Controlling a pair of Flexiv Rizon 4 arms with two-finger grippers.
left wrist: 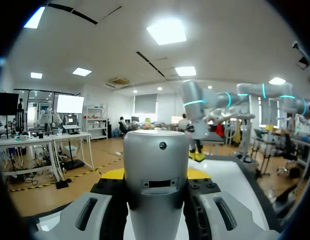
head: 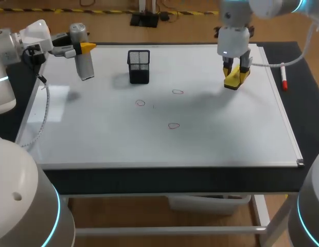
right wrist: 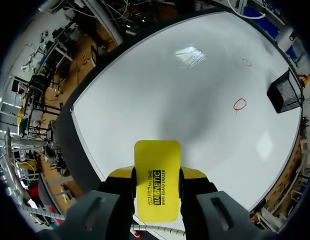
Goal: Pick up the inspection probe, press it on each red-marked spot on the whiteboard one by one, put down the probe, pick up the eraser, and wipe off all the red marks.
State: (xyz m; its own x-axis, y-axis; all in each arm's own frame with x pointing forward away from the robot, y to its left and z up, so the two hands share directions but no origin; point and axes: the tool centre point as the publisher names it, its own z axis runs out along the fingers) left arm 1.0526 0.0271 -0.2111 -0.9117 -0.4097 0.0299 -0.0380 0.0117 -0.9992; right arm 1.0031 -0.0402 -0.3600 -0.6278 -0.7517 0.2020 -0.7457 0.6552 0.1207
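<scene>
Left fingers [left wrist: 115, 174]: pinching the probe [left wrist: 156, 165] from two sides. The probe, a silver cylinder, stands nearly upright with a slight tilt between the yellow tips. In the head view it is at the far left corner of the whiteboard [head: 211, 139]. Its lower end hangs clear of the surface. The left arm [head: 15, 43] comes in from the left edge.

Right fingers [right wrist: 120, 175]: pinching the eraser [right wrist: 156, 175], a yellow block that sticks out past the tips toward the board. In the head view it is over the far right part of the whiteboard, with the right arm [head: 234, 31] coming down from above. Contact with the board cannot be confirmed.

Whiteboard: lies flat on the worktop [head: 308, 123] and covers most of it. Three red marks [head: 173, 125] are drawn as small loops around the middle of the board, apart from one another. All three are well apart from both the eraser and the probe.

Other items: a black mesh cup [head: 139, 67] stands upright on the far part of the board, between the two arms and nearer the probe. A red-and-white marker [head: 284, 80] lies on the dark worktop just beside the board's right edge.
</scene>
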